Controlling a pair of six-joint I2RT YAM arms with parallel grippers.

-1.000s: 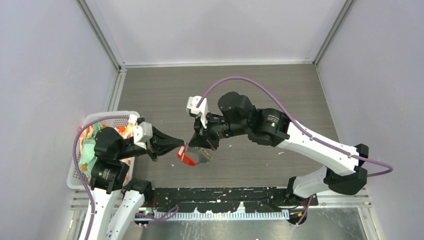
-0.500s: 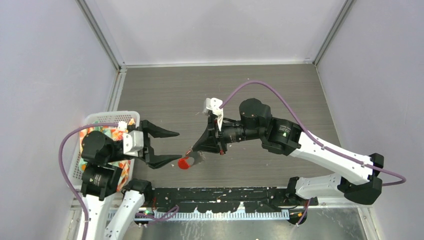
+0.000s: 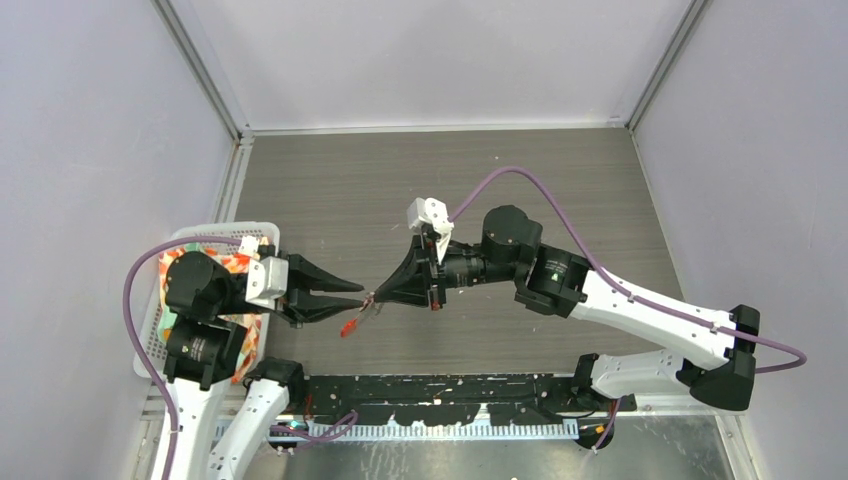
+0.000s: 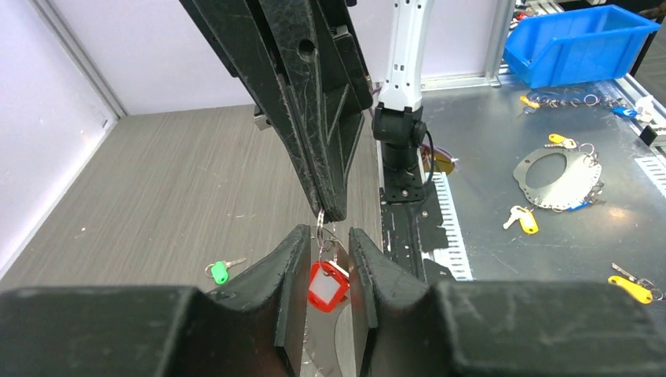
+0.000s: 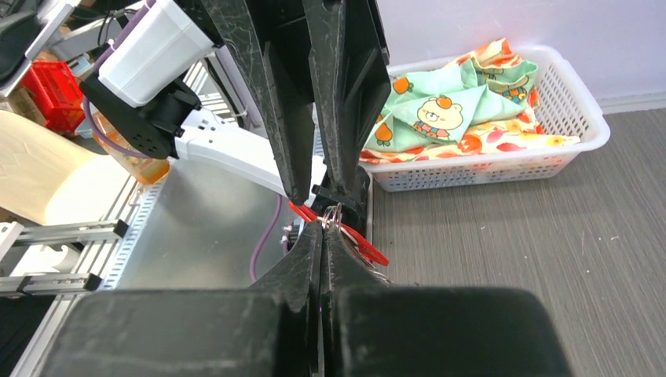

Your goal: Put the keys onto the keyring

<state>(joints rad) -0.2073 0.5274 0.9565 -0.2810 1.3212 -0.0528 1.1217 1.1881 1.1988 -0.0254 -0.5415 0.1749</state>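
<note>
right gripper (image 5: 323,228) pressed together, pinching keyring (image 4: 320,226) mid-frame; left gripper (image 4: 327,232) fingers narrowly spread around hanging red-and-white tag (image 4: 328,284). green key (image 4: 221,272) lies lower left, unthreaded; next likely needs precise pickup.

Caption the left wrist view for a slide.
Right gripper pinches a thin silver metal keyring whose red plastic tag hangs between the left gripper's fingers; a green-headed metal key lies on the table.

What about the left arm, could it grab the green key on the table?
Probably yes, just not straight away. The green key lies bare on the table, nothing over it, but the left fingers sit either side of the red tag.
</note>
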